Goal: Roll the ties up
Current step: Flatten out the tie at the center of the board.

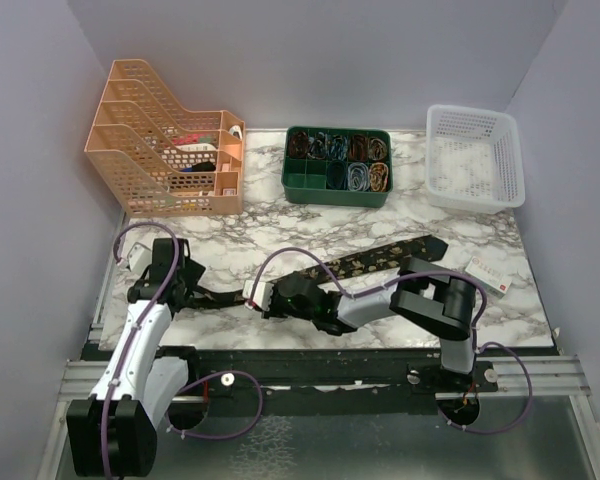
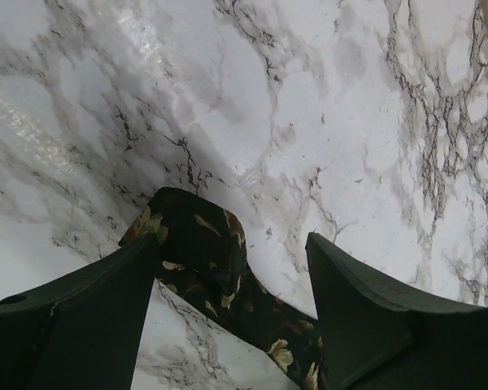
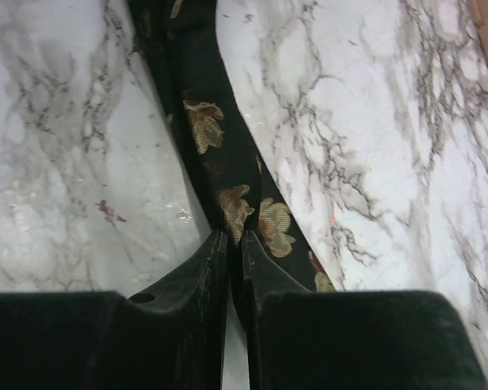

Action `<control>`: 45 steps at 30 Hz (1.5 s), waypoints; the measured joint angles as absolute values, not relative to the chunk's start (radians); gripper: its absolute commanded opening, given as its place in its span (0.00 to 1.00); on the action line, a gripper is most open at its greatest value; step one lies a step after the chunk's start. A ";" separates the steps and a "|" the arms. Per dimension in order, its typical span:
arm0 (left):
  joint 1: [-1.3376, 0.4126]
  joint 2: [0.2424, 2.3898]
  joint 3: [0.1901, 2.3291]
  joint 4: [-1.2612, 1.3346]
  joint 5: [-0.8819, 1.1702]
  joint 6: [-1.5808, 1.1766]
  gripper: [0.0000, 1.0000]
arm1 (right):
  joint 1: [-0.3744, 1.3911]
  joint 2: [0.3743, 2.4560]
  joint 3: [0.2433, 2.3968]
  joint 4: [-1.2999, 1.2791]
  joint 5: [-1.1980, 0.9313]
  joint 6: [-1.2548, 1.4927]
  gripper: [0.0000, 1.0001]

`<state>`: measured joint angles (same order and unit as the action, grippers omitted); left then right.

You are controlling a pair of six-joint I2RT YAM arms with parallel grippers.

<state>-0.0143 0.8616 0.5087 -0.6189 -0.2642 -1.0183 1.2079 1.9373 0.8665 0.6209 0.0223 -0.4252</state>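
Note:
The black tie with tan-gold flecks (image 1: 380,257) lies slantwise on the marble table, wide pointed end at the right, narrow end toward the left. My right gripper (image 1: 252,297) is shut on the tie's narrow part; in the right wrist view the fingertips (image 3: 234,234) pinch the fabric (image 3: 203,122), which runs away up the frame. My left gripper (image 1: 189,283) is open at the tie's narrow end; in the left wrist view the folded-over end (image 2: 197,244) lies on the table between the spread fingers (image 2: 342,276), and the gripper (image 2: 232,248) holds nothing.
A peach file rack (image 1: 170,140) stands at the back left, a green tray (image 1: 337,188) with rolled ties at the back centre, a white basket (image 1: 475,155) at the back right. A small white and red box (image 1: 490,275) lies at the right. Purple cables (image 1: 280,258) loop over the arms.

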 measured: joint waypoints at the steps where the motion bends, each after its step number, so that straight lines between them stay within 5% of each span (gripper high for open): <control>1: -0.014 0.850 0.512 -0.630 -0.269 -1.019 0.72 | 1.208 1.937 0.867 0.627 0.039 -0.426 0.18; 7: -0.014 0.825 0.507 -0.672 -0.280 -1.052 0.63 | 1.206 1.937 0.868 0.633 0.125 -0.419 0.20; 14: -0.014 0.800 0.454 -0.688 -0.273 -1.084 0.34 | 1.206 1.935 0.908 0.587 0.152 -0.382 0.40; 17: -0.014 0.778 0.444 -0.693 -0.269 -1.092 0.32 | 1.206 1.915 0.905 0.542 0.157 -0.348 0.48; 21: -0.014 0.728 0.444 -0.697 -0.270 -1.098 0.36 | 1.206 1.786 0.892 0.456 0.150 -0.287 0.63; 25: -0.014 0.693 0.444 -0.698 -0.270 -1.101 0.43 | 1.202 1.602 0.878 0.403 0.150 -0.213 0.63; 29: -0.014 0.672 0.444 -0.699 -0.270 -1.102 0.54 | 1.126 1.430 0.825 0.342 0.173 -0.075 0.58; 35: -0.014 0.584 0.453 -0.730 -0.274 -1.112 0.67 | 0.730 1.354 0.795 0.099 0.190 0.189 0.50; 45: -0.014 0.420 0.572 -0.782 -0.334 -1.100 0.70 | 0.446 1.429 0.787 -0.176 0.080 0.393 0.43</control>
